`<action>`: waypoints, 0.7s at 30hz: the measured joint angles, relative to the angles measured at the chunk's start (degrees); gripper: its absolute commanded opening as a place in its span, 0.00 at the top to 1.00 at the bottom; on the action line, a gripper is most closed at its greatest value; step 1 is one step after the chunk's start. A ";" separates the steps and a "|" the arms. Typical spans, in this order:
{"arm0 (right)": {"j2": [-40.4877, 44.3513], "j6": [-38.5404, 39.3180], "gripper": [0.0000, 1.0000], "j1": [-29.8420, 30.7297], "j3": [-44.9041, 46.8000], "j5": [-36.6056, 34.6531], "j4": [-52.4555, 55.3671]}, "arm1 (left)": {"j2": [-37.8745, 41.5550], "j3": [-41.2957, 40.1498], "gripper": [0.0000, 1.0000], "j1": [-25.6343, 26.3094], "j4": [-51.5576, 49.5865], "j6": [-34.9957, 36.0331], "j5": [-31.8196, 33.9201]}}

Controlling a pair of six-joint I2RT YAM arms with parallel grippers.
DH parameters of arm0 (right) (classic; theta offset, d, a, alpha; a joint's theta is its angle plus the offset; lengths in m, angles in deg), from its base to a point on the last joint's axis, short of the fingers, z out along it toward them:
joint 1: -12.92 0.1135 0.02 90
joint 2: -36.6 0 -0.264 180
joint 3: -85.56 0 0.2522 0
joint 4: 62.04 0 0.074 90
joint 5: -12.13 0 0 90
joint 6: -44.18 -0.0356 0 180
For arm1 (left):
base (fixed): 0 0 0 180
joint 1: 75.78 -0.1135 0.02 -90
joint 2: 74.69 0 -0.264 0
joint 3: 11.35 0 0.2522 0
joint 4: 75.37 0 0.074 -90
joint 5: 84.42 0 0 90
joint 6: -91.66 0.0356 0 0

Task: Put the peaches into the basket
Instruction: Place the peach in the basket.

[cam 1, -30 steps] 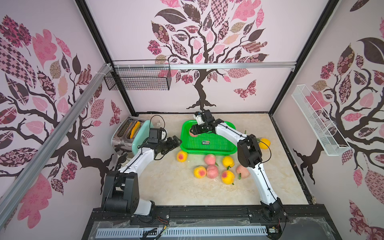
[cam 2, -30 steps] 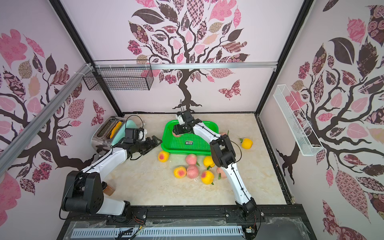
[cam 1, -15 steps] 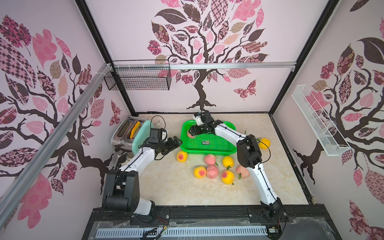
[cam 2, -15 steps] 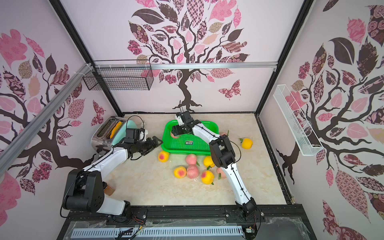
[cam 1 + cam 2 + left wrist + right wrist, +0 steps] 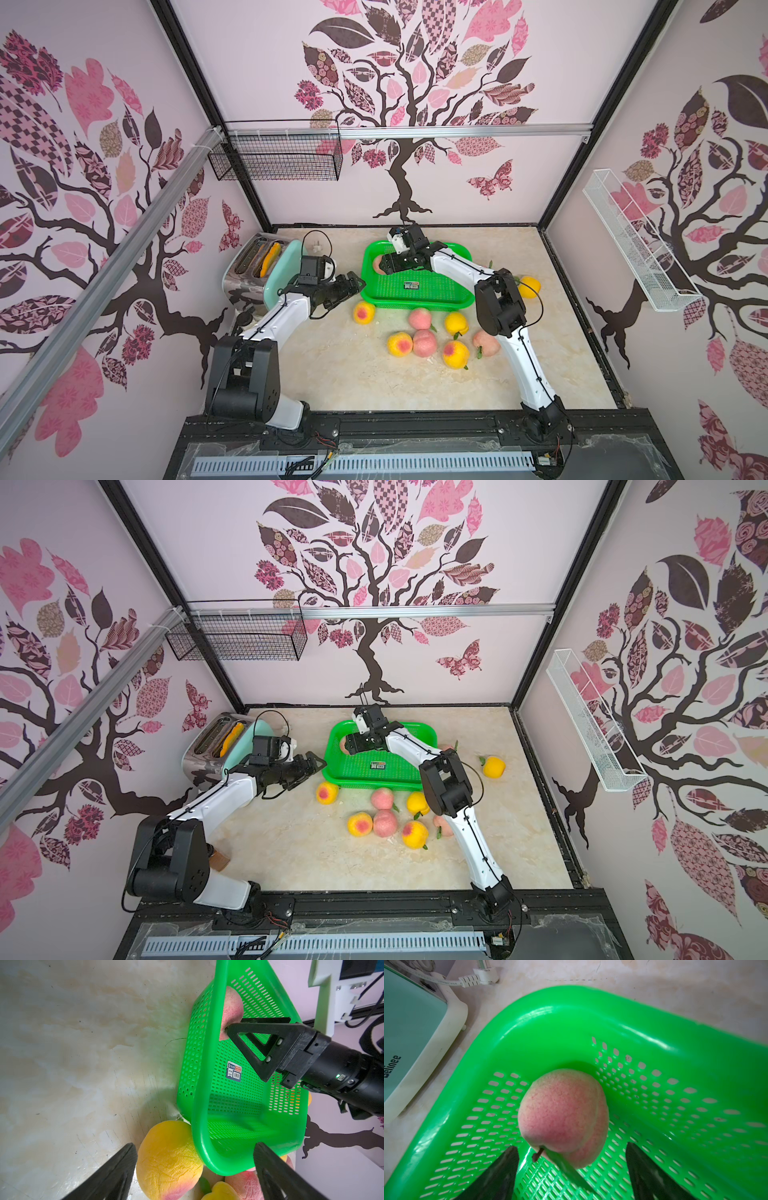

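One pink peach (image 5: 562, 1113) lies in a corner of the green basket (image 5: 571, 1012), its stem and leaf turned toward the right tool (image 5: 571, 1146), whose jaws stand apart on either side without clamping it. At least eight more peaches (image 5: 424, 343) lie on the surface (image 5: 72, 1043) beside the basket. The left tool (image 5: 194, 1144) hangs with jaws wide apart near a yellow-orange peach (image 5: 168, 1159) just beside the basket's outer corner. Assessment: the fruit appears light, with a matt, creased skin that should yield slightly and grip well. Being round, it will roll if nudged. Recommended hold: across the widest girth, clear of stem, leaf and basket wall.
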 measured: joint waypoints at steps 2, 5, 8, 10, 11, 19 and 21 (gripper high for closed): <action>0.55 0.04 0.17 0.00 -0.02 -0.02 -0.13 | -0.07 0.09 0.08 0.00 0.00 0.02 -0.15; 1.16 0.22 0.17 0.00 -0.02 -0.07 -0.31 | -0.09 0.09 0.09 0.02 -0.02 0.02 -0.33; 1.38 0.39 0.17 0.00 0.00 -0.13 -0.33 | -0.13 0.09 0.09 0.17 0.02 0.02 -0.33; 1.46 0.52 0.17 0.00 0.00 -0.22 -0.31 | -0.22 0.09 0.08 0.35 0.02 0.02 -0.33; 1.53 0.61 0.17 0.00 0.00 -0.22 -0.31 | -0.22 0.09 0.08 0.37 0.00 0.02 -0.33; 11.78 -1.25 0.17 -0.66 13.40 0.90 -5.46 | -0.24 0.09 0.08 0.48 1.01 -0.22 -0.04; 15.50 -1.33 0.17 -0.83 16.37 0.85 -6.38 | -0.44 0.09 0.08 0.48 1.49 -0.20 0.24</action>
